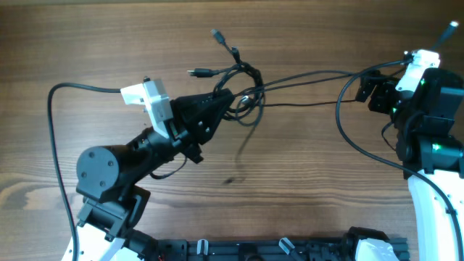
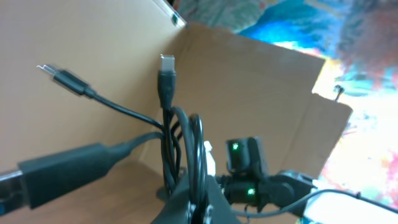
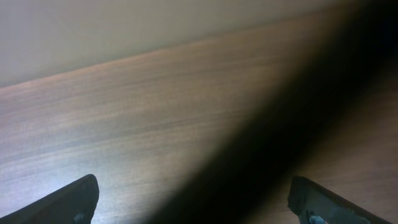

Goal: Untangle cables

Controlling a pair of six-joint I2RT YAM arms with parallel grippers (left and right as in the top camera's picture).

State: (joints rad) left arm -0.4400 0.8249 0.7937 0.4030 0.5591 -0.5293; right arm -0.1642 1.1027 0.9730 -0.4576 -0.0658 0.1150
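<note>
The cables (image 1: 243, 83) are a knot of thin black cords just above the table's middle, with plug ends (image 1: 215, 33) fanning to the upper left. Two cords run right towards my right arm. My left gripper (image 1: 230, 96) is shut on the knot. In the left wrist view its jaws (image 2: 199, 208) pinch several cords (image 2: 186, 143), and a plug (image 2: 166, 65) stands upright above them. My right gripper (image 1: 370, 88) hangs at the right beside the far cord ends. In the right wrist view it (image 3: 193, 199) is wide open over bare wood with a blurred black cord across the view.
A thick black arm cable (image 1: 51, 130) loops along the left side. Another black cable loop (image 1: 348, 138) hangs by the right arm. A black rail (image 1: 275, 250) runs along the front edge. A cardboard wall (image 2: 261, 74) stands behind the table.
</note>
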